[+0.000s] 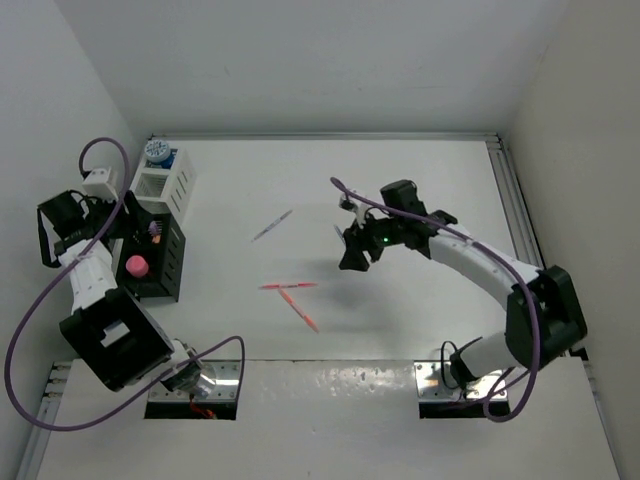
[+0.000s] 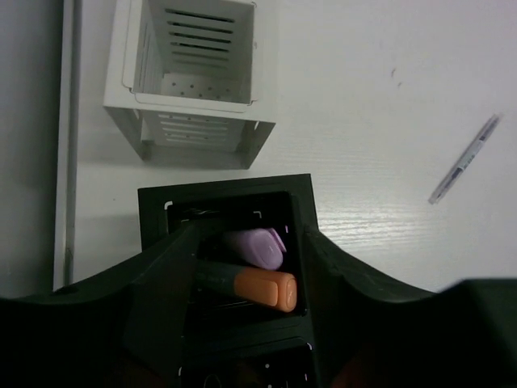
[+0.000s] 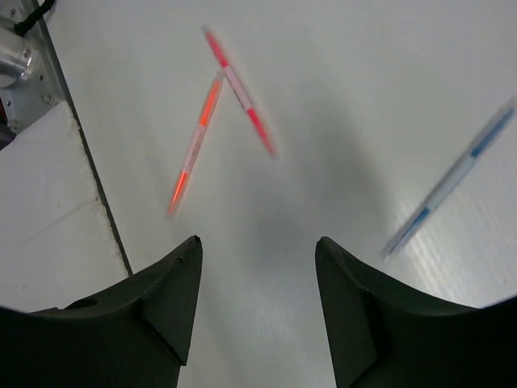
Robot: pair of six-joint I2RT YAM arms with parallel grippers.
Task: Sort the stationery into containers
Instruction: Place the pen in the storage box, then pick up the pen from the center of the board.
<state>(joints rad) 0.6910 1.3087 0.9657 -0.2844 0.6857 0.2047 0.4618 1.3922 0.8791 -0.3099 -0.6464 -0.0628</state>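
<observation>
The table [image 1: 420, 180] is a smooth matt white board with a faint linear grain; at its left edge stand two thin-walled, square-cornered boxes with slotted sides. The white organiser [image 2: 194, 129] is further back, its floor dotted with small holes. A round blue-capped jar [image 1: 157, 151] sits at its far end, though whether inside or just behind it cannot be told. The black organiser [image 2: 226, 192] touches the white one's near side. One of its compartments holds a stubby purple marker [image 2: 257, 247] and a fatter orange marker [image 2: 260, 288], both round-ended and lying tilted side by side; the next compartment toward the arms holds a pink-capped bottle [image 1: 137, 266], upright.

The left gripper [image 2: 250, 236] hangs over the marker compartment with its dull black wedge-shaped fingers spread wide, clasping nothing. The right gripper [image 3: 258, 244] hovers above bare table near the middle, its fingers likewise parted and empty.

Four slim pens lie loose on the board; the pink pen [image 3: 241, 90] and the orange pen [image 3: 194, 145], each with a pale middle band, form a narrow V with their ends close together, blurred in the right wrist view. One blue pen [image 3: 448, 182], thin and straight, lies well apart from them, between the organisers and the right gripper.
</observation>
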